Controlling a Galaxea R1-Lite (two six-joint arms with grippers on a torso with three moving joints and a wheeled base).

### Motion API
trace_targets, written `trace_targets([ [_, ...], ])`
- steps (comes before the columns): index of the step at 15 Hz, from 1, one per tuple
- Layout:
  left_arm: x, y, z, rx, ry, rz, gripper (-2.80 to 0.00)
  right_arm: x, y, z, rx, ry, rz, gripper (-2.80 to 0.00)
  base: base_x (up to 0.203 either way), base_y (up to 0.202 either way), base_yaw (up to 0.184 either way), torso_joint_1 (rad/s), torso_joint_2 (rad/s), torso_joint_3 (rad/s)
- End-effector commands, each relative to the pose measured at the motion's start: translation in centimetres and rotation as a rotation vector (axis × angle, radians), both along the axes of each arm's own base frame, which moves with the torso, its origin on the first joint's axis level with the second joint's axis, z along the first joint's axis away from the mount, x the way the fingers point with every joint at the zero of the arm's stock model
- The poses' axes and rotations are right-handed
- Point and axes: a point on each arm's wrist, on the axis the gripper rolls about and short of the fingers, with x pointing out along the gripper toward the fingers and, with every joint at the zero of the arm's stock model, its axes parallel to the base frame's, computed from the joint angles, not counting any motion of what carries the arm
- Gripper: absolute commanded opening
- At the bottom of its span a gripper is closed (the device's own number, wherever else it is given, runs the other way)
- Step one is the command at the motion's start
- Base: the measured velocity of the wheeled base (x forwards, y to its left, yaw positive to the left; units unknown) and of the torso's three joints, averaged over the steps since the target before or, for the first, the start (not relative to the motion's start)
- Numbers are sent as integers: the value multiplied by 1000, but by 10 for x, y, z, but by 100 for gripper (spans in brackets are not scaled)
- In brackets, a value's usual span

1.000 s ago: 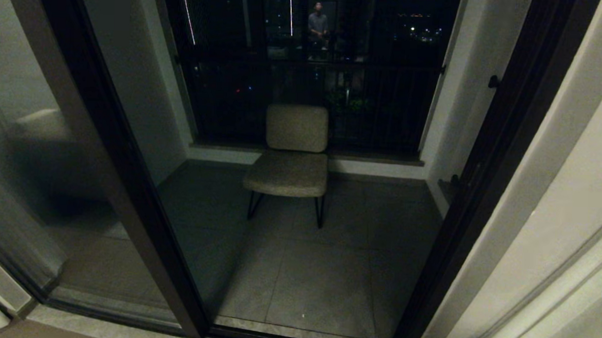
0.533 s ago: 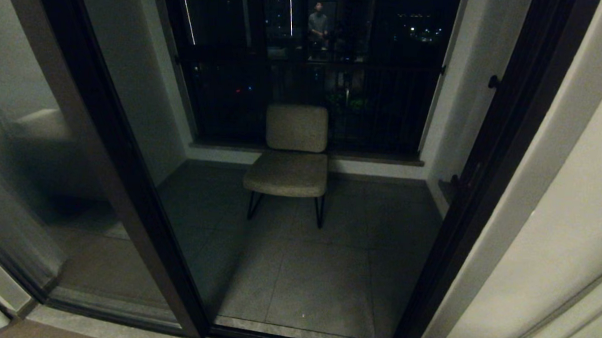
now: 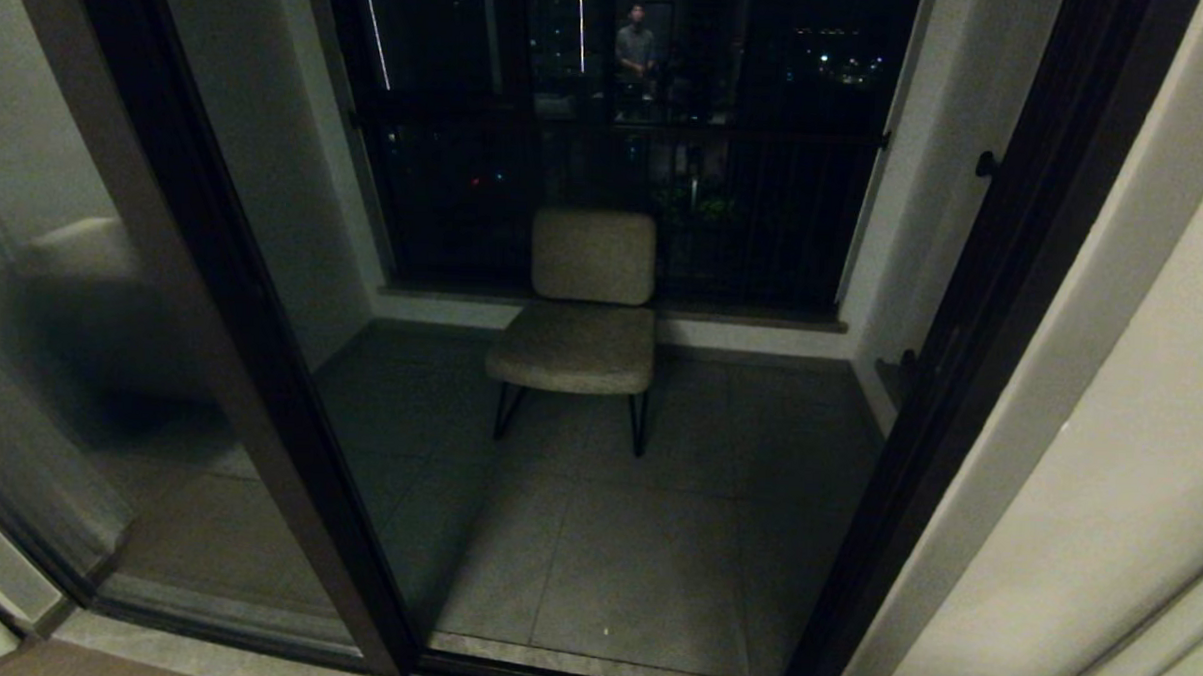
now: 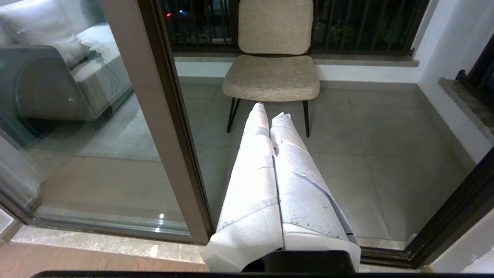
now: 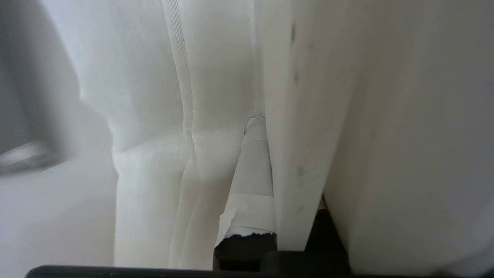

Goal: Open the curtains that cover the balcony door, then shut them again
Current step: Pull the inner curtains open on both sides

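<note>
Curtains (image 3: 1137, 467) hang drawn aside at the right edge of my head view, one cream panel in long pleats beside the dark frame of the balcony door (image 3: 970, 391). In my right wrist view the same fabric (image 5: 162, 127) fills the picture, and a fold of it (image 5: 293, 127) lies pinched between the taped fingers (image 5: 251, 181) of the right gripper (image 5: 270, 127), which I read as clenched on the curtain edge. The doorway stands uncovered: through it I see a beige chair (image 3: 583, 307) on the tiled balcony floor (image 3: 654, 540), against a dark railing (image 3: 617, 178). My left gripper (image 4: 272, 114) points toward that chair (image 4: 274, 54), its wrapped fingers pressed together on nothing. A sofa (image 4: 50, 77) is mirrored in the door's left glass pane.
</note>
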Motion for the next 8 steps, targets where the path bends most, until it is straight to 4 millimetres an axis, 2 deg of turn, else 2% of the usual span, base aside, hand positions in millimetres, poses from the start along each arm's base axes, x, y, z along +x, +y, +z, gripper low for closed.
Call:
trace_targets([
  [1, 0, 0, 0, 0, -1, 0, -280, -6, 19, 4, -26, 14, 128, -280, 0, 0, 0, 0, 0, 0],
  [8, 0, 0, 0, 0, -1, 0, -280, -25, 96, -7, 41, 83, 487, -280, 0, 0, 0, 0, 0, 0],
])
